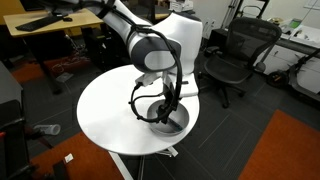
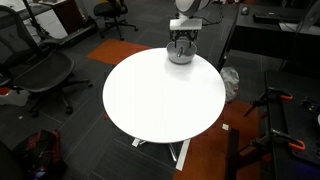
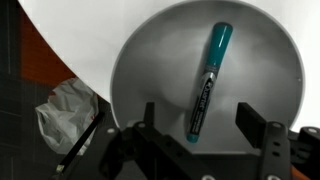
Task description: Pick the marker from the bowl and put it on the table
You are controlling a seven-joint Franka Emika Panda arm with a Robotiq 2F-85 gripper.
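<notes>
The marker (image 3: 208, 80), dark with a teal cap and tip, lies inside the grey metallic bowl (image 3: 150, 70). My gripper (image 3: 197, 118) is open just above the bowl, with its two fingers on either side of the marker's lower end, not touching it. In both exterior views the gripper (image 1: 166, 113) (image 2: 181, 42) hangs over the bowl (image 1: 181, 122) (image 2: 180, 55), which sits near the edge of the round white table (image 1: 110, 110) (image 2: 160, 95). The marker does not show in the exterior views.
A crumpled white bag (image 3: 65, 108) lies on the floor beside the table. Black office chairs (image 1: 240, 50) (image 2: 35, 70) stand around, and a light-wood desk (image 1: 50, 25) is at the back. An orange carpet patch (image 1: 290, 150) lies on the floor.
</notes>
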